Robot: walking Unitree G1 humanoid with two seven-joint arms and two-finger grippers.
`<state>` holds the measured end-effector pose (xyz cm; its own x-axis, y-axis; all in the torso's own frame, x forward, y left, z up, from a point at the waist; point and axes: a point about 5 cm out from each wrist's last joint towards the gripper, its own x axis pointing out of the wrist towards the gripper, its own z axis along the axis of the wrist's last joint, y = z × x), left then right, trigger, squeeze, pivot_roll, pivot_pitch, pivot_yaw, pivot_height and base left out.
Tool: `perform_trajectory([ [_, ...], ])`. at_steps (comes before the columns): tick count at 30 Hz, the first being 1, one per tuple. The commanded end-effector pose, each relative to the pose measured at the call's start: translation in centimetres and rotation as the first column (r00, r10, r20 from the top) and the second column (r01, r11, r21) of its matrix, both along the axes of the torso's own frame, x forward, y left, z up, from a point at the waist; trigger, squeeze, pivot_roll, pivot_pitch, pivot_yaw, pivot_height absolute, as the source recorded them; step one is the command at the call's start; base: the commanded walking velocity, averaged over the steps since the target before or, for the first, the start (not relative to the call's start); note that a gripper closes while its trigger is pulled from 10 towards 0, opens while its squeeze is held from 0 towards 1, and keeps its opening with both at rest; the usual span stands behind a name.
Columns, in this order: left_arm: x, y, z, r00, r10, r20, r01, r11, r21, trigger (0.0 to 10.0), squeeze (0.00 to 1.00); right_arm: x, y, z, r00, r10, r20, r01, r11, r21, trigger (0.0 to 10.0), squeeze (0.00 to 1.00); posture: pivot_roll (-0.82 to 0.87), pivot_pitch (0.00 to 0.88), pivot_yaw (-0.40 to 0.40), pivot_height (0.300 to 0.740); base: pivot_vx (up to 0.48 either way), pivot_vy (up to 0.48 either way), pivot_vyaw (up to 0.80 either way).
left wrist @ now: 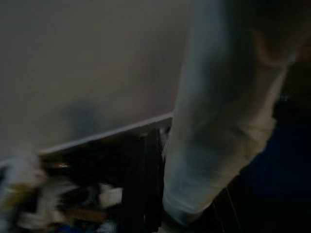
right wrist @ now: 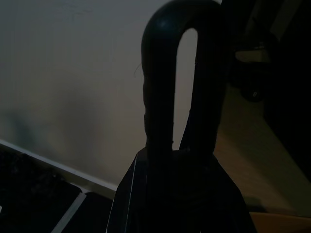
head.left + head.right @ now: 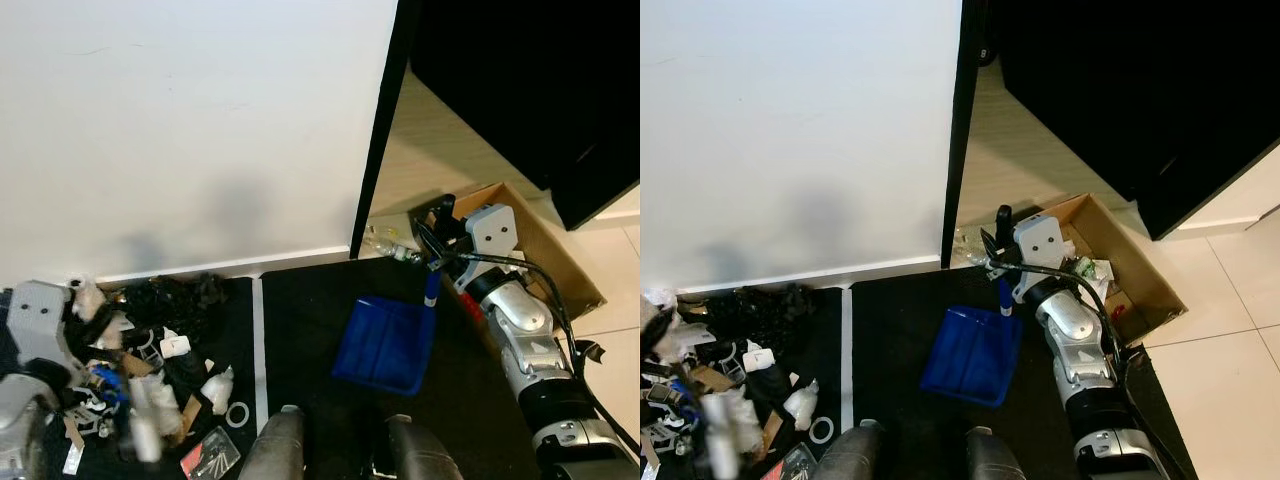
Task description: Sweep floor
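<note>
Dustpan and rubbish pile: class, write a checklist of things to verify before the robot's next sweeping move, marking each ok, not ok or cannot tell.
1. Right hand has the dustpan's handle: ok.
2. Dustpan lies flat on the black mat: ok.
3. Dustpan sits next to the rubbish pile: not ok, bare mat lies between.
4. Left hand holds a broom: cannot tell, blurred.
5. Cardboard box stands apart from the dustpan: ok.
</note>
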<state>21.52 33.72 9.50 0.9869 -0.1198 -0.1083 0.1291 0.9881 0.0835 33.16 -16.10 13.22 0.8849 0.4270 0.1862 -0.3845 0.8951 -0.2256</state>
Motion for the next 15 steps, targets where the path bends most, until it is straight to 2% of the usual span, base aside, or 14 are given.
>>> perform_trajectory([
  [1, -0.3, -0.8, -0.9, 1.000, -0.012, 0.004, 0.012, 0.994, -0.111, 10.0, 0.02, -0.2, 0.1, 0.2, 1.000, 0.010, 0.017, -0.011, 1.000, 0.010, 10.0, 0.00, 0.18, 0.295, -0.041, 0.740, 0.000, 0.000, 0.00],
  [3, 0.0, -1.8, -1.0, 0.999, -0.042, 0.015, 0.044, 0.978, -0.203, 10.0, 0.01, -0.2, 0.3, 0.2, 1.000, 0.018, 0.015, -0.018, 1.000, 0.014, 10.0, 0.00, 0.18, 0.295, -0.039, 0.740, 0.000, 0.000, 0.00],
  [4, 0.0, -1.8, -1.0, 0.999, -0.042, 0.015, 0.044, 0.978, -0.203, 10.0, 0.01, -0.2, 0.3, 0.2, 1.000, 0.018, 0.015, -0.018, 1.000, 0.014, 10.0, 0.00, 0.18, 0.295, -0.039, 0.740, 0.000, 0.000, 0.00],
  [5, 0.1, -2.4, -0.9, 0.997, -0.068, 0.031, 0.073, 0.969, -0.237, 10.0, 0.01, -0.2, 0.4, 0.1, 1.000, 0.020, 0.013, -0.020, 1.000, 0.018, 10.0, 0.00, 0.18, 0.295, -0.037, 0.740, 0.000, 0.000, 0.00],
  [15, 1.4, -3.6, 0.8, 0.987, -0.108, 0.115, 0.137, 0.948, -0.288, 10.0, 0.01, -0.3, 0.7, 0.0, 1.000, 0.023, 0.011, -0.024, 0.999, 0.031, 10.0, 0.00, 0.19, 0.289, -0.031, 0.740, 0.000, 0.000, 0.00],
])
